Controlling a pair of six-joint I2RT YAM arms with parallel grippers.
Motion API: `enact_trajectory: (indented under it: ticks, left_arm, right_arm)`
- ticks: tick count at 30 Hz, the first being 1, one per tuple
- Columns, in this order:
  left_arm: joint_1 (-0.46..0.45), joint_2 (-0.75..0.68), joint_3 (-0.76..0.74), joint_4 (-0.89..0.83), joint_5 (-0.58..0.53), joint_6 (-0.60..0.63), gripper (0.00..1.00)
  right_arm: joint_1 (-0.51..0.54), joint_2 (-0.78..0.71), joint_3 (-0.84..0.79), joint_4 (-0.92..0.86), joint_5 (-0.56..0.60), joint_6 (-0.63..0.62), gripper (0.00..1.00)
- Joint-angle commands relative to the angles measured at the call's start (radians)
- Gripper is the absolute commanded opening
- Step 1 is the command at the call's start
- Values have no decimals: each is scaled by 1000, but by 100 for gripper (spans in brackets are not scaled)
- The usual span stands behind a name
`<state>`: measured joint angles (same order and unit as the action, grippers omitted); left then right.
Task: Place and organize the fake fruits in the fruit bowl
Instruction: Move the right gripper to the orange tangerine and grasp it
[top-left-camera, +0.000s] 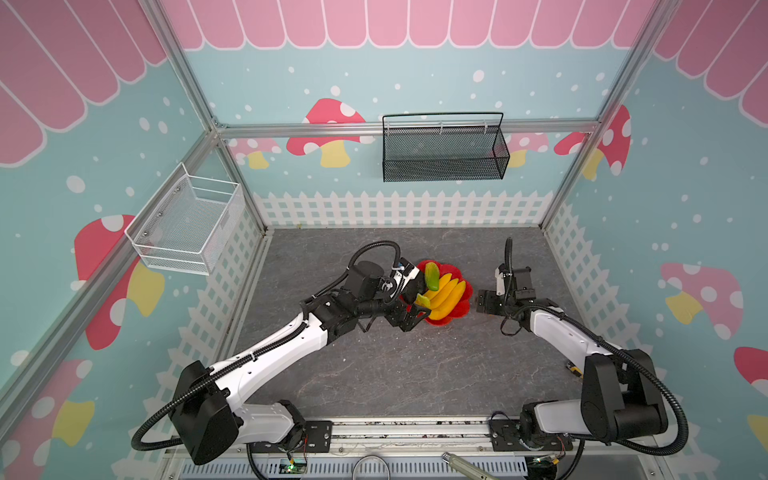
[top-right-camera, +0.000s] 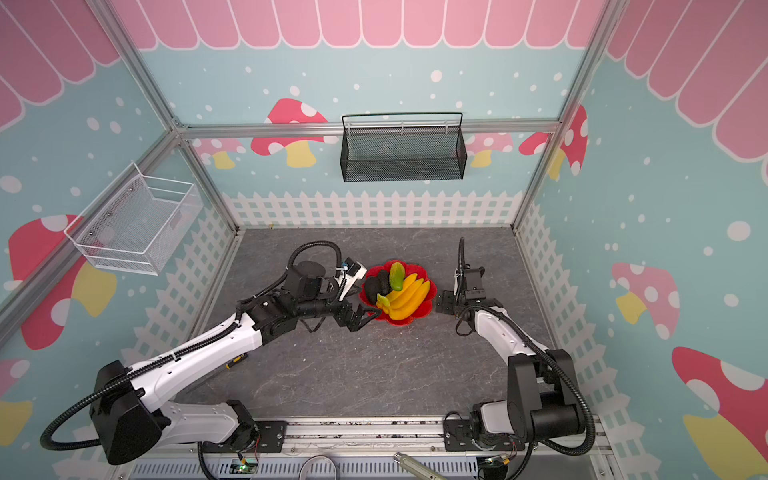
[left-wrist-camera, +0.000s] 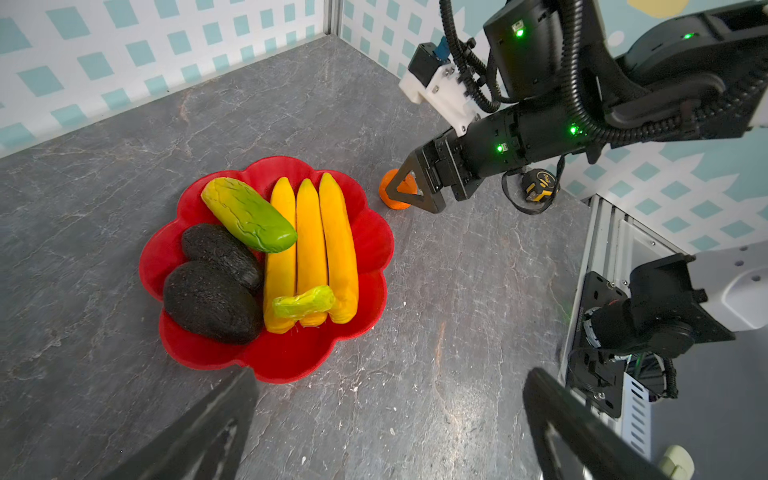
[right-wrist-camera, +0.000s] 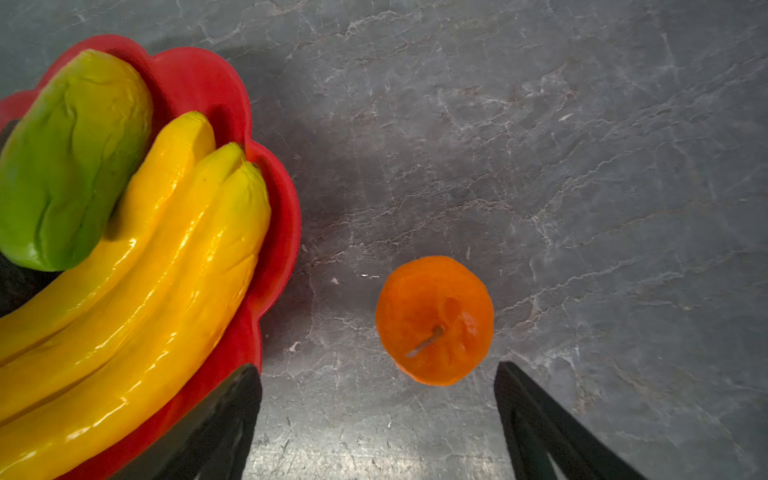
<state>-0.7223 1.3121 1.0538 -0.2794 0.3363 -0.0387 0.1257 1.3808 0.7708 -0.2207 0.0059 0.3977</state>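
Last fruit out: the orange (right-wrist-camera: 434, 320) sits on the surface (right-wrist-camera: 582, 166) just beside the red bowl (right-wrist-camera: 280, 249).
The right end effector (right-wrist-camera: 376, 374) is open and empty, close by the orange. The fruit looks light, firm and likely to roll, so pinch it across its widest middle.

In your fruit bowl (left-wrist-camera: 370, 249), the banana bunch (left-wrist-camera: 309, 249) lies right of two avocados (left-wrist-camera: 212, 303), the oblong fruit (left-wrist-camera: 249, 216) resting on the bananas behind. The orange (right-wrist-camera: 434, 320) sits on the counter (left-wrist-camera: 457, 311), just right of the bowl.

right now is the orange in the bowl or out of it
Out. The orange sits on the grey table beside the red bowl, with bare table showing between it and the rim.
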Motion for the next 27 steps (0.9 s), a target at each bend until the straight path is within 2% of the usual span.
enact_trajectory:
  ticks: [1, 15, 20, 24, 27]
  left_arm:
    - [-2, -25, -14, 5, -6, 30, 100]
    - [-2, -20, -17, 5, -13, 34, 100]
    - [-2, -19, -17, 5, -17, 35, 100]
    - [-2, -18, -17, 3, -18, 36, 100]
    - [-2, -13, -18, 4, -26, 34, 100]
  right_arm:
    - [-4, 33, -2, -8, 58, 1, 91]
    - [-39, 186, 30, 72, 45, -35, 77]
    - [-44, 222, 39, 82, 43, -44, 68]
    - [-43, 200, 23, 115, 23, -58, 53]
    - [-40, 116, -17, 159, -44, -77, 51]
